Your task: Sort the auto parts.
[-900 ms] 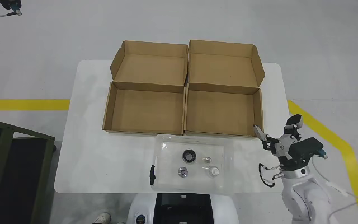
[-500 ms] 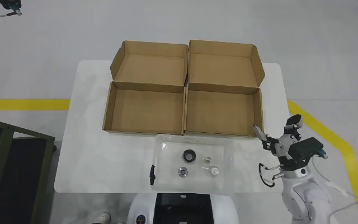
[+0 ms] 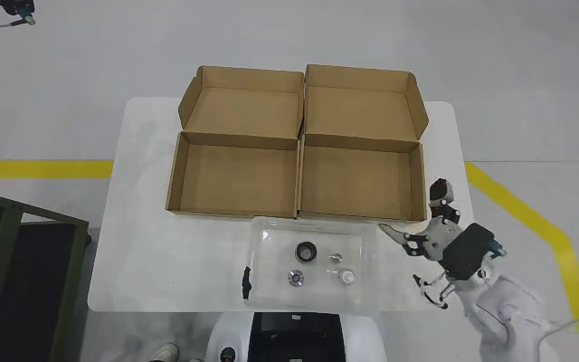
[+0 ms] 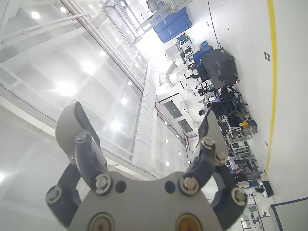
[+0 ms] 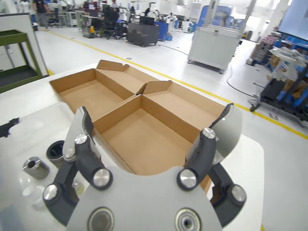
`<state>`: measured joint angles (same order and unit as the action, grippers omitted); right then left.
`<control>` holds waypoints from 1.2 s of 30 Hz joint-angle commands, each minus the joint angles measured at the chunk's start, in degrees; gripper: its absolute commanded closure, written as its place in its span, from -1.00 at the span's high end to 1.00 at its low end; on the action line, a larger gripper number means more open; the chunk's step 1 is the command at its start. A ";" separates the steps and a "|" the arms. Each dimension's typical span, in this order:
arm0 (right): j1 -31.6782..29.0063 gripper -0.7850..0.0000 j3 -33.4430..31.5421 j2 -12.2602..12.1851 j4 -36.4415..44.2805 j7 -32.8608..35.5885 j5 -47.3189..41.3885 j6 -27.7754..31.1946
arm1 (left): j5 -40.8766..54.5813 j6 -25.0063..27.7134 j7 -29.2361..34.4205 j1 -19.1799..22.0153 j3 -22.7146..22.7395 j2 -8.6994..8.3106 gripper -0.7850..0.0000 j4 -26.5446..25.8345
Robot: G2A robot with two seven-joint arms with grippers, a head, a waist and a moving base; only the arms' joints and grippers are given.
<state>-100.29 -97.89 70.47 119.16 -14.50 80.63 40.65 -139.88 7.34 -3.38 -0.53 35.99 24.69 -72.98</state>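
A clear tray (image 3: 271, 242) at the table's front edge holds a black ring (image 3: 308, 251), a metal cylinder (image 3: 296, 277), a white part (image 3: 345, 278) and a small metal piece (image 3: 335, 259). Behind it stand two open cardboard boxes, left (image 3: 233, 181) and right (image 3: 360, 181), both bare inside. My right gripper (image 3: 412, 260) hangs open just right of the tray, in front of the right box (image 5: 149, 140). Past one finger of the right gripper (image 5: 156, 111) I see the ring (image 5: 55, 153) and cylinder (image 5: 36, 168). My left gripper (image 4: 142, 114) is open, pointing up into the hall.
A small black piece (image 3: 244, 282) sits at the tray's front-left edge. The white table (image 3: 145, 235) has bare room left of the tray and boxes. A green cart (image 3: 36, 262) stands on the floor beyond the table's left side.
My right gripper has swung left from the table's right edge to just beside the tray. The parts and boxes have not moved.
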 commanded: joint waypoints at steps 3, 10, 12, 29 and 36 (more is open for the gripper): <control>0.05 1.00 1.44 -0.87 1.40 0.96 5.02 10.00 | 0.00 0.00 0.00 0.00 0.00 0.00 1.00 0.00; -1.32 1.00 3.28 -1.97 1.09 -0.79 11.04 17.35 | 0.00 0.00 0.00 0.00 0.00 0.00 1.00 0.00; -2.15 1.00 4.49 -2.43 1.14 -1.23 12.56 17.35 | 0.00 0.00 0.00 0.00 0.00 0.00 1.00 0.00; -2.37 0.51 8.95 -7.19 -1.91 0.70 20.41 17.35 | 0.00 0.00 0.00 0.00 0.00 0.00 1.00 0.00; -1.99 0.00 8.95 -8.80 -1.48 4.64 19.01 17.35 | 0.00 0.00 0.00 0.00 0.00 0.00 1.00 0.00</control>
<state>-102.37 -89.07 61.90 117.57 -10.63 99.77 58.00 -139.88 7.34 -3.38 -0.53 35.99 24.69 -72.98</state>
